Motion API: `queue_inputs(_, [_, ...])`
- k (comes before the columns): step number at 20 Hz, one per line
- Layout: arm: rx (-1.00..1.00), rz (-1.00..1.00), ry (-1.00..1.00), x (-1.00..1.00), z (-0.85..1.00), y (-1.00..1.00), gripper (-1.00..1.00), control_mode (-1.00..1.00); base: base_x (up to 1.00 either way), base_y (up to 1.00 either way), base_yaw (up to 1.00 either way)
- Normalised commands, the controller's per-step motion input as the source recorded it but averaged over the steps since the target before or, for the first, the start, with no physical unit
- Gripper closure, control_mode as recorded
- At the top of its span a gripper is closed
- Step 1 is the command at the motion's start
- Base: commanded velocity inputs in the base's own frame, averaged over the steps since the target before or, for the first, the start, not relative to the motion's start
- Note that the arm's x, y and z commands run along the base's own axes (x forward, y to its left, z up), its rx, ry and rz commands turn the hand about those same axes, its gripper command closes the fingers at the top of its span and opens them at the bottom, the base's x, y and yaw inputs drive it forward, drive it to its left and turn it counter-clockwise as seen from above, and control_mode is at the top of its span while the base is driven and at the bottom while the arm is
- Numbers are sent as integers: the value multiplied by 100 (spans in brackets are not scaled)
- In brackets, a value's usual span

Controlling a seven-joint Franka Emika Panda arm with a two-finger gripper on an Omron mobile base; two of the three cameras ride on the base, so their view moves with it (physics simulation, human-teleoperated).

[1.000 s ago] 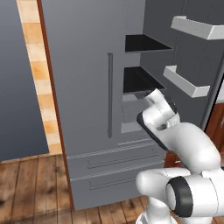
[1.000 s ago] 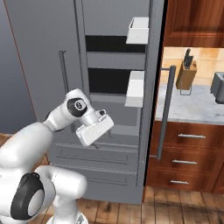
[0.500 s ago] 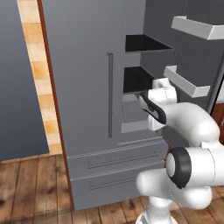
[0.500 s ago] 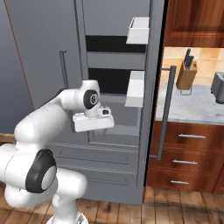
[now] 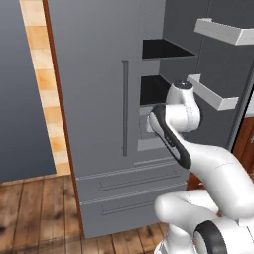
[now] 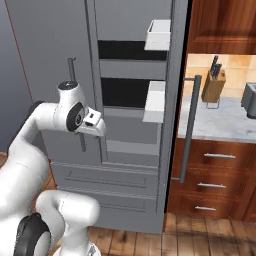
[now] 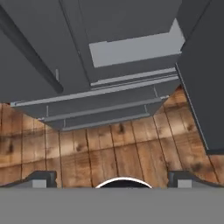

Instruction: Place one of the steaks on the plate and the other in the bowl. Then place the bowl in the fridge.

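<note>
The fridge point(image 6: 125, 130) stands straight ahead of me, tall and flat grey, its right door point(image 6: 176, 100) swung open toward the wooden cabinets. Inside I see black shelf compartments point(image 6: 131, 50) stacked one over another; I can't make out anything lying on them. Two white bins point(image 6: 159, 34) hang on the open door's inner face, boxy and shallow; their contents aren't visible from here. The closed left door carries a long vertical bar handle point(image 5: 125, 106); two drawer fronts point(image 5: 129, 186) run across the bottom with thin bar pulls. In the left base view the same white bins point(image 5: 225, 31) jut out like smooth shelves.

My gripper point(image 7: 112, 177) is up at mid-fridge height, just in front of the opening, near the lower black shelf, with its camera tilted down. My fingertips point(image 7: 41, 178) sit wide apart at the bottom of the hand view, nothing between them — open, holding nothing. Below them are the grey drawer fronts and a wood-plank floor point(image 7: 118, 148), brown with visible grain.

To the right of the fridge: a pale stone-look counter point(image 6: 220, 120) over dark reddish-brown drawers point(image 6: 215, 172) with metal bar pulls. A wooden knife block point(image 6: 216, 86) with dark handles stands on it, and a grey appliance point(image 6: 250, 99) shows at the frame edge. Left of the fridge, a strip of beige and orange tiles meets a grey wall.
</note>
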Motion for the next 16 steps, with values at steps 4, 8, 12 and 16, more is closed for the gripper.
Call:
queue_inputs(4, [-5,-30,-31,11,14,82,-100,-100,0,0,0])
queue_inputs(8, [1,0,0,35,0,20,-100,-100,0,0,0])
queue_inputs(12, [1,14,6,82,9,50,-100,-100,0,0,0])
queue_inputs(16, [4,28,2,87,19,26,-100,-100,0,0,0])
